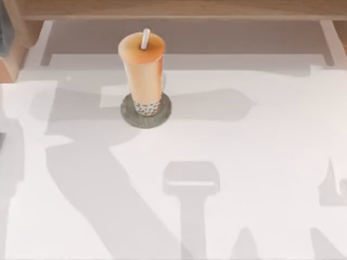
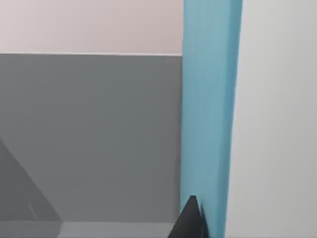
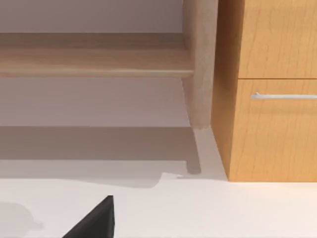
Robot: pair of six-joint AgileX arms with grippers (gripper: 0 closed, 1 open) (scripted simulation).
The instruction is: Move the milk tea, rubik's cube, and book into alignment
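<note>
The milk tea (image 1: 142,73) stands upright on a grey disc (image 1: 165,111) at the bench's (image 1: 244,151) far side — well away from either set of jaws. Their state cannot be told. Judged an opening step; next calls for reaching toward the cup.
</note>
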